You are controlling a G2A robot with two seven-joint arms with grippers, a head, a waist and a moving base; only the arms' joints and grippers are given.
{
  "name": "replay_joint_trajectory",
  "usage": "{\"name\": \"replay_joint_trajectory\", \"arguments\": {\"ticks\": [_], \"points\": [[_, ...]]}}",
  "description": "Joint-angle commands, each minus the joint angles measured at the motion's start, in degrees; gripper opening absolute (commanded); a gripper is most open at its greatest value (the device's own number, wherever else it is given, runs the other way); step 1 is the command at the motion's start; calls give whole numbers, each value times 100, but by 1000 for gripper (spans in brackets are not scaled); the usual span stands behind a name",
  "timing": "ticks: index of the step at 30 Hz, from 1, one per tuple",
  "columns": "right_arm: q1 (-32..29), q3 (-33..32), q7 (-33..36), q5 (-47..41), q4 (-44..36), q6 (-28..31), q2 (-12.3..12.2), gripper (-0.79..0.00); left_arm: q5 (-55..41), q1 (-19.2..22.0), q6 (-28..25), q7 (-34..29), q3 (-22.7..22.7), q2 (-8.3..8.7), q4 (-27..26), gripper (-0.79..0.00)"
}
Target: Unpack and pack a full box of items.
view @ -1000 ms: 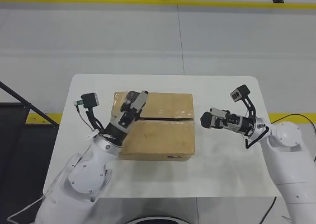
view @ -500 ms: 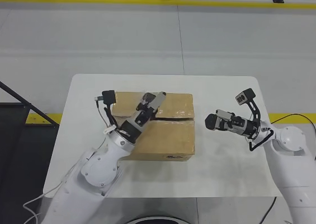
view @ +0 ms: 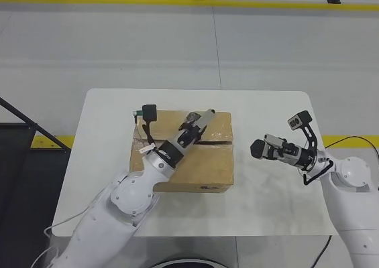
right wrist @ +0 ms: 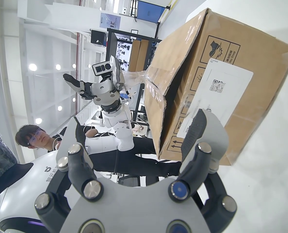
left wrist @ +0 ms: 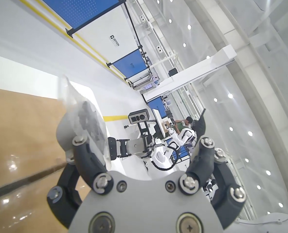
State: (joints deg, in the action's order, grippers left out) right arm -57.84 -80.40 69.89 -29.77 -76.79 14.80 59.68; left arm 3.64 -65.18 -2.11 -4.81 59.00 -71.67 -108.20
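Note:
A brown cardboard box (view: 189, 161) sits in the middle of the white table. Its top flaps meet in a dark seam, and the flaps gape slightly at the end facing my right gripper, as seen on the box (right wrist: 207, 73). My left gripper (view: 201, 120) hovers over the seam near the box's far right part, open. A strip of clear tape (right wrist: 134, 75) stretches from the seam to one finger and clings to that finger (left wrist: 85, 117). My right gripper (view: 259, 149) hangs open and holds nothing, just right of the box, as the right wrist view of that gripper (right wrist: 136, 132) shows.
White tabletop (view: 269, 201) surrounds the box, with more room on the right than on the left. A black panel and a slanted pole (view: 8, 114) stand off the table's left edge.
My left gripper has travelled rightward along the box's seam, from its left end to near its right end. The right gripper has drawn back a little, away from the box.

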Motion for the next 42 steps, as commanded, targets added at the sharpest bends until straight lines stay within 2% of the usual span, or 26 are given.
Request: {"name": "replay_joint_trajectory", "arguments": {"ticks": [1, 18, 30, 42], "points": [[-10, 1, -4, 0, 0, -1, -6, 0, 1, 24, 3, -29, -49, -22, 29, 0], [-19, 2, 48, -76, 150, 79, -43, 0, 38, 249, 31, -82, -347, -205, 384, 0], [71, -21, 150, -158, 395, 165, -71, 0, 11, 585, 48, 83, -674, -407, 868, 0], [99, -39, 200, -211, 476, 193, -100, 0, 39, 720, 20, 27, -878, -564, 1143, 0]]}}
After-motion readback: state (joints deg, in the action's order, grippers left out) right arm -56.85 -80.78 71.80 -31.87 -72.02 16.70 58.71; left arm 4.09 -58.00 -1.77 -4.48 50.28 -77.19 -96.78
